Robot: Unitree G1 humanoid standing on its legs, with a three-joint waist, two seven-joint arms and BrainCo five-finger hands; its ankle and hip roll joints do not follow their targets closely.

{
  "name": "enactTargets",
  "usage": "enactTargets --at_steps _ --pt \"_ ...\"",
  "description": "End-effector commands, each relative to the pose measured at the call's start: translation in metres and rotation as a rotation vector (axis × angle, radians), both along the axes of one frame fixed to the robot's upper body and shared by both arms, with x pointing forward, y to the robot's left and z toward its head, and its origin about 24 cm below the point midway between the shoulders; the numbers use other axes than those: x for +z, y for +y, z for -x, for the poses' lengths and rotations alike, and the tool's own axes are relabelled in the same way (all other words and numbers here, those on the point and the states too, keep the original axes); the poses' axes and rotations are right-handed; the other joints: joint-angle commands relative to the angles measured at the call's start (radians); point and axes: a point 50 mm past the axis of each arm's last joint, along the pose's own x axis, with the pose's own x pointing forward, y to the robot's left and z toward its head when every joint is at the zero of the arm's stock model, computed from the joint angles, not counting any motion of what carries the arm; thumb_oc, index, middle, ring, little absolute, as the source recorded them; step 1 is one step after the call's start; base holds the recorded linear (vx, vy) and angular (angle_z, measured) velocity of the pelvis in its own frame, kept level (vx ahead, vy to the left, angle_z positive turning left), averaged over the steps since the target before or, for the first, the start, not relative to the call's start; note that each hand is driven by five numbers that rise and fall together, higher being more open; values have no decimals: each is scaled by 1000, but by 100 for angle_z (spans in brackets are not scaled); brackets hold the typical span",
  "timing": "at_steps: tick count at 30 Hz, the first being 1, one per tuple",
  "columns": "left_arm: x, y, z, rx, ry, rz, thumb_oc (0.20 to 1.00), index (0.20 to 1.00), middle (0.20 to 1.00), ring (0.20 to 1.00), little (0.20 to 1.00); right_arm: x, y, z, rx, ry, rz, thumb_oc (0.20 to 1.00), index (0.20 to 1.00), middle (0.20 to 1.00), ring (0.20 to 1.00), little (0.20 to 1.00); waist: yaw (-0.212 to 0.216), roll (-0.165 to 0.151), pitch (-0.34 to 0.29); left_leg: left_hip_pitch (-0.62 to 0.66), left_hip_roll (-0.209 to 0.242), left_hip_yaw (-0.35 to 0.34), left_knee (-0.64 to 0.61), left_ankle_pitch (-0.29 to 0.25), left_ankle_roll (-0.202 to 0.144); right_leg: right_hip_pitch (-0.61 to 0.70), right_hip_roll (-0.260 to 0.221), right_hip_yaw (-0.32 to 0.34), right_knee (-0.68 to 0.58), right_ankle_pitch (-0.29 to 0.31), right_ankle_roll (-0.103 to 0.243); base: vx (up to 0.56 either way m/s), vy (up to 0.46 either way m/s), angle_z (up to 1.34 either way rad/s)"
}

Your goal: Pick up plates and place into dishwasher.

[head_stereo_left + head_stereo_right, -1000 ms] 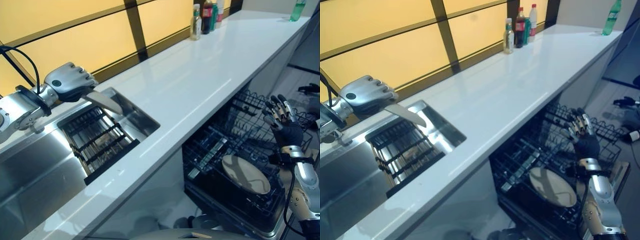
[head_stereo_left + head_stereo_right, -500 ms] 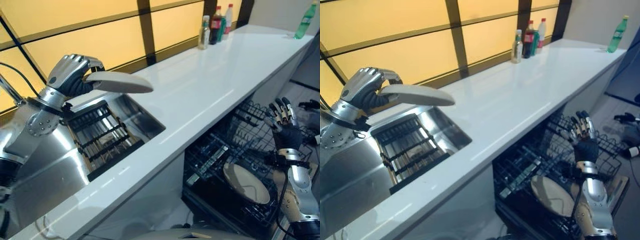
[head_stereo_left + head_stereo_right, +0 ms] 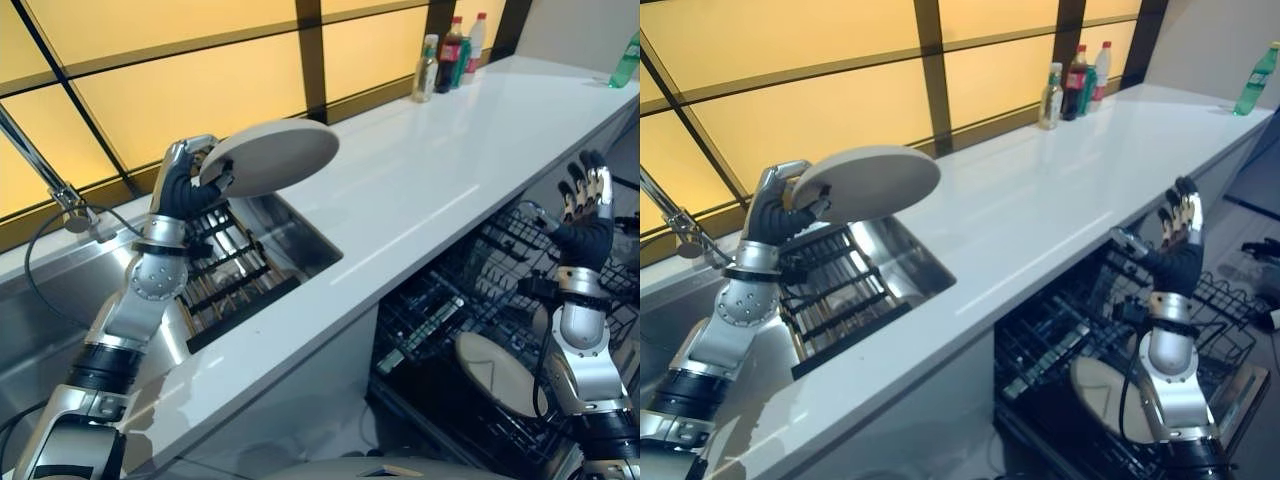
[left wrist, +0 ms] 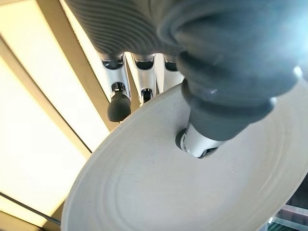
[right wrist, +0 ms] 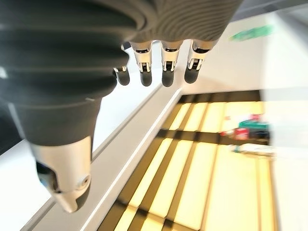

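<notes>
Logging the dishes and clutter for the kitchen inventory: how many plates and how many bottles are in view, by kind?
Plates: 2, one held in the left robot hand above the sink (plate), one lying in the dishwasher rack.
Bottles grouped at the far window end of the counter: 4.
Green bottle standing apart at the counter's far end: 1.
Total: 7.

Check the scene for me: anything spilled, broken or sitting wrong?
Nothing stands out. The left hand grips a plate above the sink rack; another plate lies in the dishwasher rack; the right hand is open.
</notes>
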Motion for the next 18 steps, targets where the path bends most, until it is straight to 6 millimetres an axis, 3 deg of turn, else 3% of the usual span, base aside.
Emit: enactTargets --at_steps 1,12,18 --pt "28 -20 1 -108 -108 74 200 200 200 200 200 36 26 -6 140 -148 188 1000 1000 1000 1000 1000 18 -48 -17 -87 -13 -91 28 31 36 36 -56 -28 52 15 88 0 0 0" --pt "25 -45 -2 -202 -67 94 200 200 200 200 200 37 65 -29 401 33 454 1000 1000 1000 1000 1000 43 -64 -32 -97 -17 -106 26 33 39 40 -61 -42 36 12 86 -7 -6 6" --pt "28 -55 -4 -254 -67 87 200 200 200 200 200 33 85 -44 515 132 461 1000 1000 1000 1000 1000 60 -69 -34 -103 -17 -115 25 38 38 42 -67 -54 32 12 85 -12 -4 4"
